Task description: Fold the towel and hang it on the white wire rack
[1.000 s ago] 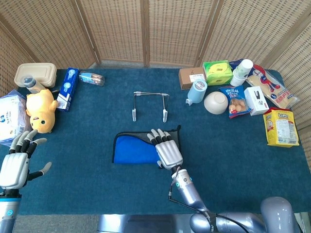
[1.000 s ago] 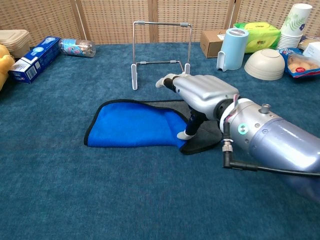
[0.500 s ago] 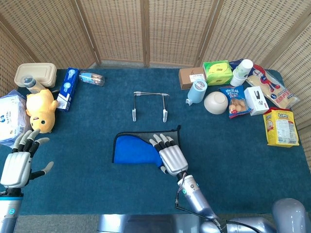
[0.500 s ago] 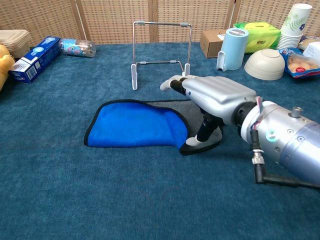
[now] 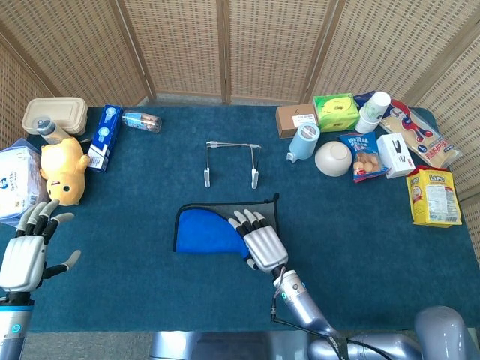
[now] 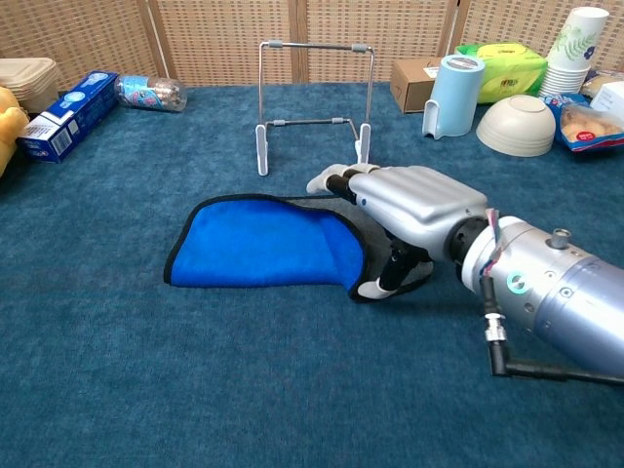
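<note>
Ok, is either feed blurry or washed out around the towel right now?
Head view: sharp and evenly lit, towel clear, slight brightness at the right edge. Chest view: towel crisp, right robot hand in focus with soft highlights, shading the fold under it.

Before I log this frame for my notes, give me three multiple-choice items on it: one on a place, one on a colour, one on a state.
1. Where is the white wire rack?
A. Behind the towel
B. On the towel
C. Beside the yellow plush toy

2. What colour is the towel's upper face?
A. Red
B. Blue
C. Green

3. What is the right hand doing?
A. Holding the bowl
B. Raised far off the table
C. Resting on the towel's right end

Answers: 1 A, rack stands farther back, apart from the towel. 2 B, blue with dark edging. 3 C, palm down over the grey flap.
</note>
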You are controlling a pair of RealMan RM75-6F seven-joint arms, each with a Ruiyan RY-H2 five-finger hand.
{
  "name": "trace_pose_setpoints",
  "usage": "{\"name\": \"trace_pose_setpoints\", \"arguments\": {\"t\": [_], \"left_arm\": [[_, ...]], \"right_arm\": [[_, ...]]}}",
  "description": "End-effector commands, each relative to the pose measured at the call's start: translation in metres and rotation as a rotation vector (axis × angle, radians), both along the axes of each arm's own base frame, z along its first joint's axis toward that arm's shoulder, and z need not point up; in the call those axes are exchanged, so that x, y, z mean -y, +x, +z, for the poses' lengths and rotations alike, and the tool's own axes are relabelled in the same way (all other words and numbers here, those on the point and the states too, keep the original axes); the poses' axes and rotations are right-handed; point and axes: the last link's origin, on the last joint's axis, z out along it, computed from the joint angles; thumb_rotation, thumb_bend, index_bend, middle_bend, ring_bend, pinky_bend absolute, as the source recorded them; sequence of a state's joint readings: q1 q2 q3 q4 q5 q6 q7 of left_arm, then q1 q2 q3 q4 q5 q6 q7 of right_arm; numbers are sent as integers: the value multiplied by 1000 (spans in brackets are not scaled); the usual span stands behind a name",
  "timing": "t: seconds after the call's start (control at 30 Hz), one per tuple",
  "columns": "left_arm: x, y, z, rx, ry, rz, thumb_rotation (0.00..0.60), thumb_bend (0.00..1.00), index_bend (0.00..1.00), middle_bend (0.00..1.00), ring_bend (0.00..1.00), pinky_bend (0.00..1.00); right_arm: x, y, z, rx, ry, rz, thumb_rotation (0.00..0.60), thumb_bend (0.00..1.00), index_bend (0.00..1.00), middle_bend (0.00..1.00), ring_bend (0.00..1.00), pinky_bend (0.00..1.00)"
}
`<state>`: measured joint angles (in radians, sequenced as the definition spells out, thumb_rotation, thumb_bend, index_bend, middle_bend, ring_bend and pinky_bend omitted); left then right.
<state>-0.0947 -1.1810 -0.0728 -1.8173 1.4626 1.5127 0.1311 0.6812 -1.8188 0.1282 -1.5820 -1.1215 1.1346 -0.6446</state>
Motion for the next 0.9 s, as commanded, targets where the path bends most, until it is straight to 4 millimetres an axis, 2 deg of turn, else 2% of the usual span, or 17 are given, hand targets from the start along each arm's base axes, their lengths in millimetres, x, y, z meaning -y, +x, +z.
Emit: {"name": "trace_pose_setpoints", "arguments": {"t": [0.03,0.33,0.9], "left_arm": [[1,0,1,-2,2,1,600,331,253,91,0,0],[2,0,3,-3,8,2,600,331,254,91,0,0],[1,2,2,0,17,-7,600,331,253,91,0,0]], "right_arm": [[6,2,-8,9,4,6,600,173,0,56,26,128],[27,8,-14,16,-22,13,600,179,0,55,26,128],[66,-5,7,-32,-119,11,600,177,0,55,23,125]]}}
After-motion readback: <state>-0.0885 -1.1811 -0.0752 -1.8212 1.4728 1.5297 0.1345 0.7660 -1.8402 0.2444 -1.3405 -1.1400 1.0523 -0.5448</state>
